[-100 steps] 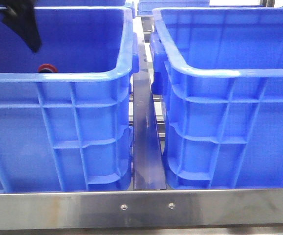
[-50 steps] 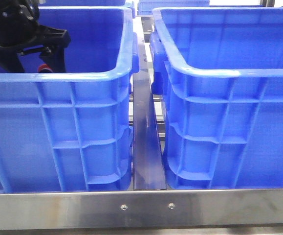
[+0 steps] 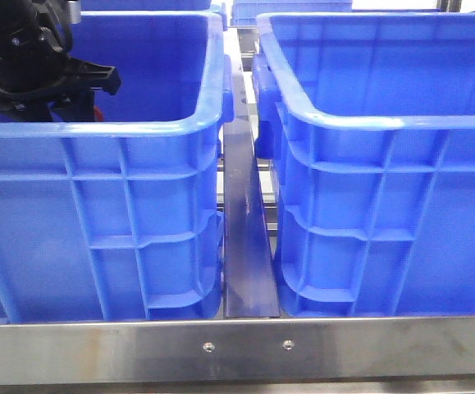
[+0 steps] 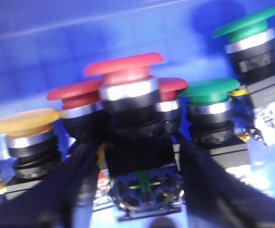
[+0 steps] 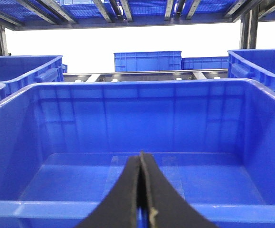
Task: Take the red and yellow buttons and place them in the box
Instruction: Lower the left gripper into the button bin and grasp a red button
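We see a red button between our left claw fingers, spread either side of its black body; whether they touch is unclear; more red buttons, a yellow button and green buttons crowd around; our right claw, pressed together, faces the empty box; no writing readable.

Left gripper reaching down with black fingers spread wide apart, right gripper hanging level with fingertips pressing together, holding nothing
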Robot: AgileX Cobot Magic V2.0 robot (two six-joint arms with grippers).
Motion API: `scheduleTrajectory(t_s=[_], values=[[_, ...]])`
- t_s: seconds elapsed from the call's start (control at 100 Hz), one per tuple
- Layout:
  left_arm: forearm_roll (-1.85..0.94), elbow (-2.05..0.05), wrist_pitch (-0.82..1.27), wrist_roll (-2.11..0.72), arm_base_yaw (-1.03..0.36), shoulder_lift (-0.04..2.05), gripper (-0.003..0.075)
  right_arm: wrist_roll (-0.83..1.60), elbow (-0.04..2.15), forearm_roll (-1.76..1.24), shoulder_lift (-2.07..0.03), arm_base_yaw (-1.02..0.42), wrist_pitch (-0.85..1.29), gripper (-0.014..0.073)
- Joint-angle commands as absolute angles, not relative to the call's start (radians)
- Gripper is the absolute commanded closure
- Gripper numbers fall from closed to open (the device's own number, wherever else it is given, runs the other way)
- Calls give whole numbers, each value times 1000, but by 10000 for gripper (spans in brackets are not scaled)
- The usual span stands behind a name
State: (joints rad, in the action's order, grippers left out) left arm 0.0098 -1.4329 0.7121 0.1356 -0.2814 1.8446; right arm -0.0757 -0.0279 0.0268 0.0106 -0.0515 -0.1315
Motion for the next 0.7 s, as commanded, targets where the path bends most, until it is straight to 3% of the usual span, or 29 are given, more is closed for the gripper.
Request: scheduleTrajectory(t_s=[0.0,0.03,0.3,0.69], values=[[15,-1463,683,136,-289,1793,715,-73,-8,31,34,-51,-214,662],[18,-1463,687,136,-289,1786,741,-73,-8,31,34,-51,-214,662],[38,-1455,739,136,-318,1640,739,-73,-8,31,34,-51,-214,662],[48,-1309,746,135,-504,1283,739,-73,-8,31,34,-51,-213,662]])
